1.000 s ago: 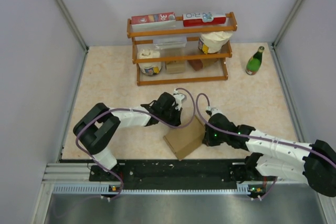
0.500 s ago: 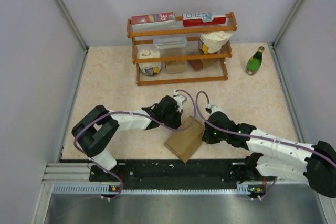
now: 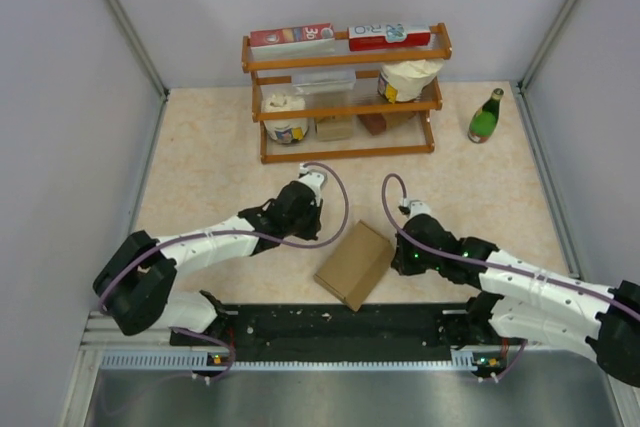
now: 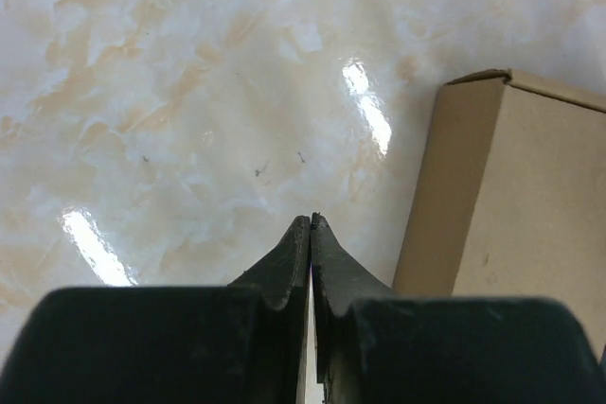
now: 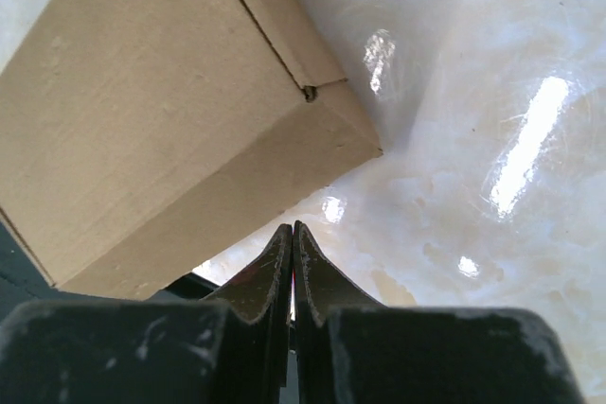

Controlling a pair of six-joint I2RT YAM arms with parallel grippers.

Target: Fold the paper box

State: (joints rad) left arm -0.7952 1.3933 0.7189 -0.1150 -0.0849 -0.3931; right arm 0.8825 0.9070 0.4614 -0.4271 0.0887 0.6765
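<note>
**Closing stage of the fold.** The paper box (image 3: 354, 264) lies on the surface (image 3: 210, 157) between the two arms, near the front edge. It forms a closed rectangular carton, its flaps apparently tucked. The left claw (image 4: 311, 224) and right claw (image 5: 292, 232) sit just beside it, each with fingertips pressed together and holding nothing. The task looks nearly complete. The next move probably calls only for pressing flat any lifted seam, or for withdrawal.

The table's (image 3: 210, 157) near edge was blocked by the paper box (image 3: 354, 265), its far edge by a rack (image 3: 345, 154); between, room was left.
</note>
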